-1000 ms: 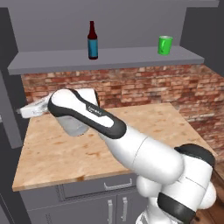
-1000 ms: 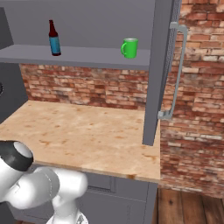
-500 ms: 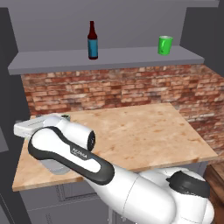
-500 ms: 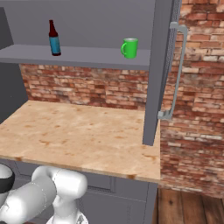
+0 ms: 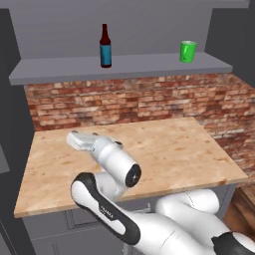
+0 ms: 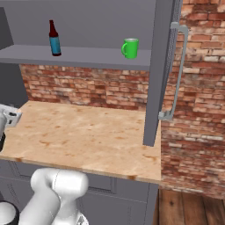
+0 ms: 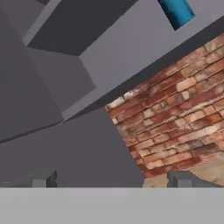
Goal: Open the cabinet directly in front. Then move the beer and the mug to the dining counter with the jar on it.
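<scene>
**Low over the counter, jaws wide, nothing held**

Down at the left end of the wood counter (image 5: 149,149), the gripper (image 5: 74,140) points away toward the far left corner, its jaws spread fully apart with nothing between them. From the left base view its fingertips are hard to make out, blending into the pale hand; the right base view catches only a sliver of the hand at the left edge, cut off by the frame. In the hand view the two dark fingertips (image 7: 43,178) barely rise above the bottom, widely separated, facing grey cabinet surfaces and the brick wall (image 7: 175,127) at a strong tilt.

Above, the cabinet (image 6: 159,66) is open: its right door stands edge-on in the right base view, with the long silver handle (image 6: 178,70) beside it. Its left door is not clearly visible. On the grey shelf (image 5: 119,67) the beer (image 5: 105,46) stands upright toward the left, and the mug (image 5: 188,52) stands well apart from it toward the right. The hand view shows just the bottle's blue label, cropped at the top edge. The mug's handle shows in the right base view, pointing left.
</scene>
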Tool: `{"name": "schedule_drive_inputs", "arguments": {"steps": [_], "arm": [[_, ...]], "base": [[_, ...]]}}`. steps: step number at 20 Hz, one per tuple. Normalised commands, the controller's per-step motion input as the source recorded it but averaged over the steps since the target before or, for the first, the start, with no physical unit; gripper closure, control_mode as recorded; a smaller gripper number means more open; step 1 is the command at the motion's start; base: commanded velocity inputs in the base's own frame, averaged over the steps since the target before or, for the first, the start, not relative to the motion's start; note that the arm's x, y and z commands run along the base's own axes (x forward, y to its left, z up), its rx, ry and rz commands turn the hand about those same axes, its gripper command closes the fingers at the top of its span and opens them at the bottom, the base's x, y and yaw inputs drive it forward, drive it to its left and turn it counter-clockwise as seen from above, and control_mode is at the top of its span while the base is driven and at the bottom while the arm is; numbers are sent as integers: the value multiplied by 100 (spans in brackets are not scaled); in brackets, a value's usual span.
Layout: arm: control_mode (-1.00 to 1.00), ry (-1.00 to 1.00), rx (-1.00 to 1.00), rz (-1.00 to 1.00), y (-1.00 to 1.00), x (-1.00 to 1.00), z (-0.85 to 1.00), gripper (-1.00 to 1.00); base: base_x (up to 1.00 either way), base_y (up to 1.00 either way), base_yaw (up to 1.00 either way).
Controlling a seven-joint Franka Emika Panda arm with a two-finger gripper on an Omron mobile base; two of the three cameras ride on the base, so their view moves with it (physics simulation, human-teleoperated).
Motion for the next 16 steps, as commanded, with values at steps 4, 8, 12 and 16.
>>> {"name": "schedule_drive_inputs", "arguments": {"steps": [4,8,12,16], "arm": [[-100,84,0,-40,-47,-13,94,-100],[-100,66,0,-27,-18,-9,49,-100],[-100,32,3,-10,0,-6,50,-100],[-100,49,-16,-8,0,-85,3,-100]], "base": [[0,0,0],[0,0,0],[0,0,0],[0,0,0]]}}
